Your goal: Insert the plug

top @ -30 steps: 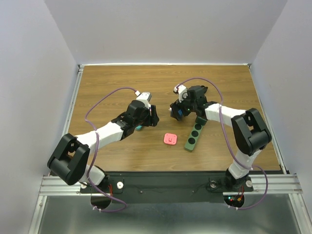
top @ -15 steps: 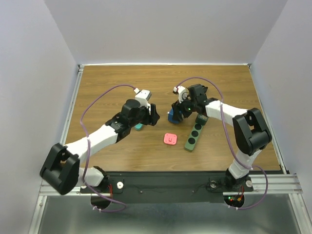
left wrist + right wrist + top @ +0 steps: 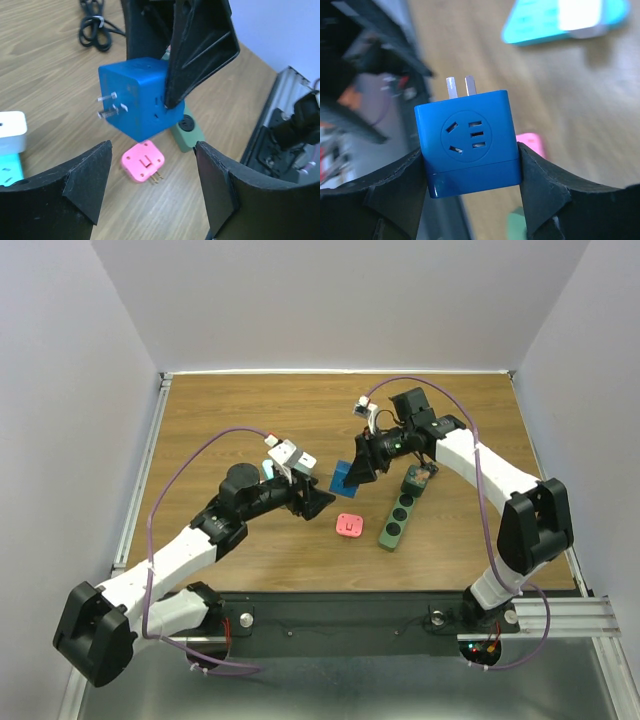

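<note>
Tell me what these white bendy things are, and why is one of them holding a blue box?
They are two robot arms, bolted to the near edge of a wooden table. One picture looks down from above. The other two come from little cameras on each arm's wrist, so you see its black jaws up close.

The right arm pinches a blue cube plug in its jaws, lifted off the table, with metal prongs sticking out of one side. The left arm has its jaws open and empty, facing the cube.

On the table lie a pink plug, a green power strip with round sockets, and a teal and white block. The cube probably goes into the strip.
</note>
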Motion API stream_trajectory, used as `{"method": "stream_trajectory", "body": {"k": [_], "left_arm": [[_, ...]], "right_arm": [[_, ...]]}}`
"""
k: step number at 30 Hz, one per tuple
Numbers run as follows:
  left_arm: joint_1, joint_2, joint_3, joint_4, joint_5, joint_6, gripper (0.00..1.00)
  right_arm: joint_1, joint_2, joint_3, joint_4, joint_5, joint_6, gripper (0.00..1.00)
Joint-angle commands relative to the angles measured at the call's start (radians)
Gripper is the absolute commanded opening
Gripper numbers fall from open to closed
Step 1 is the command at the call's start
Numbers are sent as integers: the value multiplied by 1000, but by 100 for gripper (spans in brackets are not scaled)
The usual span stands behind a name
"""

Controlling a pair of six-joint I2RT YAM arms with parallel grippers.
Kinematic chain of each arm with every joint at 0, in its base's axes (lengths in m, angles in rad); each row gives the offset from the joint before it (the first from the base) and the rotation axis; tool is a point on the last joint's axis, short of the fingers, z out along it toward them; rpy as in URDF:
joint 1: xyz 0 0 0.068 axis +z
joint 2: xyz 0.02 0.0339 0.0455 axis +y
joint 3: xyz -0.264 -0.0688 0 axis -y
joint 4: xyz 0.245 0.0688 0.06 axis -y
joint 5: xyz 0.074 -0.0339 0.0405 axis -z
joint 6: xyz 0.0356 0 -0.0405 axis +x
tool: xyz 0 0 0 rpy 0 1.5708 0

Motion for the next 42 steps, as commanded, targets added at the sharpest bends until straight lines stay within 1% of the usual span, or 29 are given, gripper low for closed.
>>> {"method": "stream_trajectory", "body": {"k": [1, 6, 12, 17, 22, 26, 27, 28, 30, 31, 32, 33, 36, 37, 38, 39, 40, 41, 42], "left_arm": [[-2, -32, -17, 95, 103, -17, 79], [-2, -1, -13, 116, 132, -35, 79], [0, 30, -11, 176, 164, -60, 79], [4, 91, -3, 228, 210, -102, 79], [4, 157, -6, 317, 247, -150, 79], [4, 184, -25, 386, 282, -193, 76], [4, 188, -28, 418, 301, -208, 73], [6, 195, -32, 435, 310, -218, 61], [6, 212, -40, 475, 342, -234, 50], [4, 218, -42, 484, 353, -251, 41], [6, 224, -42, 493, 379, -259, 36], [4, 235, -43, 515, 388, -271, 27], [4, 246, -52, 550, 417, -294, 11], [4, 246, -55, 553, 416, -299, 0], [6, 243, -62, 555, 404, -310, 0], [8, 238, -65, 555, 396, -317, 0], [8, 234, -66, 555, 384, -331, 0], [9, 231, -68, 546, 362, -355, 0], [11, 231, -72, 541, 352, -379, 0]], "right_arm": [[-4, -34, 49, -103, -273, 7, 0], [-3, -47, 57, -141, -370, -39, 1], [2, -37, 57, -213, -388, -111, 0], [31, -25, 88, -284, -384, -183, 0], [31, -25, 99, -313, -413, -223, 0], [31, -31, 94, -324, -440, -246, 1], [33, -33, 92, -324, -440, -248, 0], [33, -34, 88, -327, -443, -254, 0], [31, -34, 86, -327, -450, -260, 0], [31, -34, 85, -328, -453, -266, 0], [31, -34, 86, -328, -457, -267, 0], [31, -36, 88, -328, -457, -272, 0], [33, -37, 89, -328, -460, -278, 0], [33, -37, 91, -328, -457, -280, 1], [31, -33, 94, -327, -444, -280, 7], [31, -30, 95, -327, -439, -280, 7], [31, -27, 97, -325, -433, -280, 10], [31, -22, 99, -322, -418, -280, 14], [33, -19, 102, -319, -410, -280, 21]]}}
